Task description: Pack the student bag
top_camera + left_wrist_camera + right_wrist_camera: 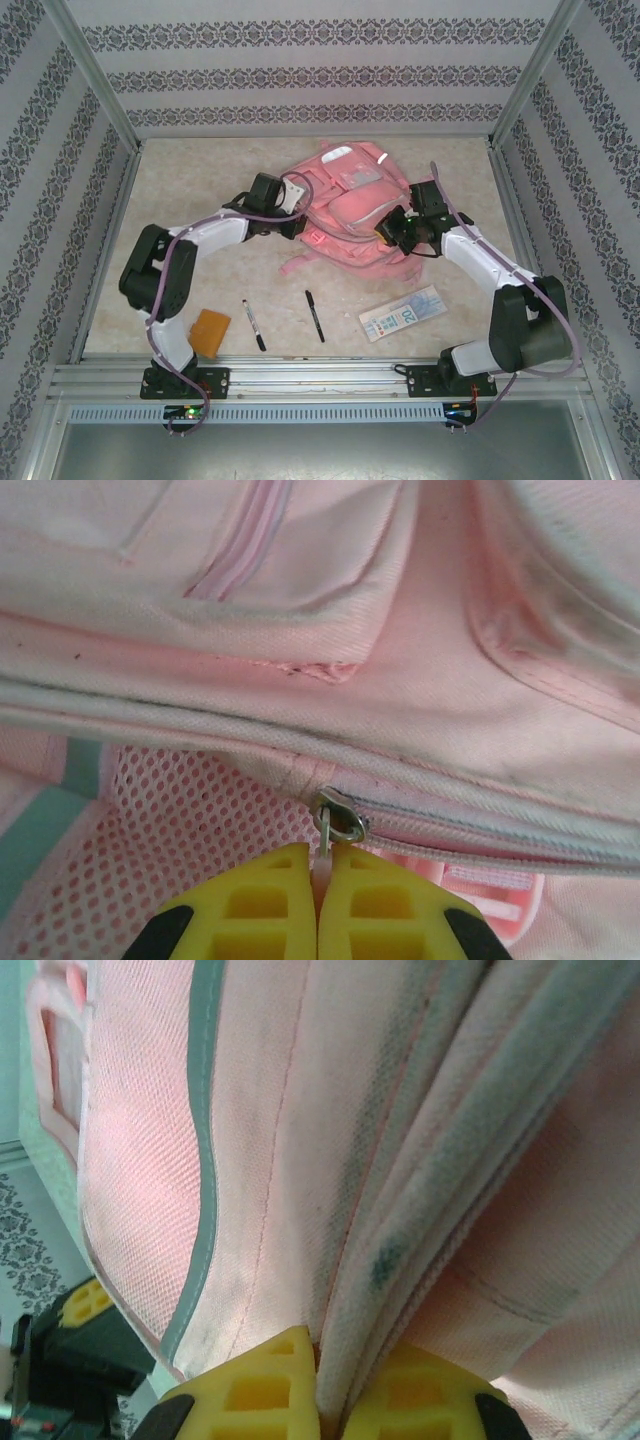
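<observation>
- Here, the student bag (345, 205) lies near the middle of the table, toward its far side, and your two grippers meet it from opposite sides.
- Your left gripper (291, 218) sits at the bag's left edge. In the left wrist view its yellow fingers (260, 900) are pressed together on the zipper pull (323, 852), a pale pink tab hanging from the metal slider (340, 818), just beside a panel of pink mesh (170, 820).
- Your right gripper (392, 233) is at the bag's near right side. In the right wrist view its yellow pads (265, 1385) are clamped on a fold of the bag's pink fabric, which rises up from between them.
- On the near part of the table, apart from the bag, you have an orange pad (210, 330), a black pen (254, 325) just beside it, a second pen (315, 316) further right, and a flat printed card (400, 314) near the right arm.
- The table (180, 190) has a pale marbled top. Papered walls (300, 75) with dark patterned bands close it in on three sides, and a metal rail (320, 372) runs along the near edge, where both arm bases are bolted.
</observation>
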{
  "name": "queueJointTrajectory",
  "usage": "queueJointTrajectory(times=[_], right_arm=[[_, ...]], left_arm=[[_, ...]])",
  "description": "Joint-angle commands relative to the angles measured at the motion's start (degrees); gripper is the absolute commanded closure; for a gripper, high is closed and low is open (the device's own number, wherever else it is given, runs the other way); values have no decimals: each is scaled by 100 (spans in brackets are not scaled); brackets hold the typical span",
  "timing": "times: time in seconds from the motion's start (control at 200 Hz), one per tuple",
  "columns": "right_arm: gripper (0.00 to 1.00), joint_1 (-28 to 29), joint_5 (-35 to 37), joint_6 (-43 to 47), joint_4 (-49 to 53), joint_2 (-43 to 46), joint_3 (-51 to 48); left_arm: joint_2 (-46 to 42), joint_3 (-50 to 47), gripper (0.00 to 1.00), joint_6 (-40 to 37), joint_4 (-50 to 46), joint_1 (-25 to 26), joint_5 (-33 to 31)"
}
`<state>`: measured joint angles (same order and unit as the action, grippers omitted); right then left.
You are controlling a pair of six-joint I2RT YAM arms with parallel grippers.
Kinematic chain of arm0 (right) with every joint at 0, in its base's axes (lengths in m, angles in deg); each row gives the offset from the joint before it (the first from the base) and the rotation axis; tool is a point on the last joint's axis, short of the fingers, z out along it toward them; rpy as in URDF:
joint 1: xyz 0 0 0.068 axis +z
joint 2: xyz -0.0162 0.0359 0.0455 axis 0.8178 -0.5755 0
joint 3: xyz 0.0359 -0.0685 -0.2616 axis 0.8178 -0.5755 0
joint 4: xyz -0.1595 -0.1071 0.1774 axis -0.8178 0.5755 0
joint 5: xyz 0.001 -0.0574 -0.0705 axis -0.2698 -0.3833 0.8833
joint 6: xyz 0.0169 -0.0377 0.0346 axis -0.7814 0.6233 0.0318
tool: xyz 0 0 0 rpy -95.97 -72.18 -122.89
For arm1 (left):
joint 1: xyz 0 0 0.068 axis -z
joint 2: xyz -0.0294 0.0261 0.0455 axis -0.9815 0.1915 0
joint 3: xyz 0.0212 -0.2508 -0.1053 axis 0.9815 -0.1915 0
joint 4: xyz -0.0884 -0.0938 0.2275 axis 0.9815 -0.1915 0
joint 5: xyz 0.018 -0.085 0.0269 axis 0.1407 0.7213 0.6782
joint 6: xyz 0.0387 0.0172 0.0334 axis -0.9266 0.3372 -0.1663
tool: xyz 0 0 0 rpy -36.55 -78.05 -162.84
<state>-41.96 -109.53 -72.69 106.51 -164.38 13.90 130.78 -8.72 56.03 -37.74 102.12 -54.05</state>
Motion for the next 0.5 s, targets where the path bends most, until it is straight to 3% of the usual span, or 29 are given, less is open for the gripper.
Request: queueJointTrajectory(times=[0.0, 0.1, 0.185, 0.215, 0.23, 0.24, 0.36, 0.495], right_arm=[[84, 45, 249, 347, 518, 49, 156], [72, 66, 203, 354, 611, 27, 265], [48, 96, 402, 628, 849, 93, 344], [30, 113, 646, 766, 1069, 127, 392], [8, 131, 790, 849, 1170, 149, 419], [3, 133, 882, 894, 1234, 156, 433], [2, 294, 1395, 2082, 2112, 168, 873], [2, 904, 2956, 3870, 2836, 346, 1237]], left_arm=[[461, 624, 100, -63, -428, -391, -1271], [454, 651, 84, -81, -384, -401, -1459], [215, 505, 80, -107, -286, -410, -1405], [90, 434, 77, -108, -267, -409, -1356], [16, 391, 75, -103, -256, -409, -1306], [-38, 364, 74, -100, -243, -409, -1262], [-710, -23, 58, -40, -197, -410, -583], [-1384, -234, 52, 191, -563, -400, -54]])
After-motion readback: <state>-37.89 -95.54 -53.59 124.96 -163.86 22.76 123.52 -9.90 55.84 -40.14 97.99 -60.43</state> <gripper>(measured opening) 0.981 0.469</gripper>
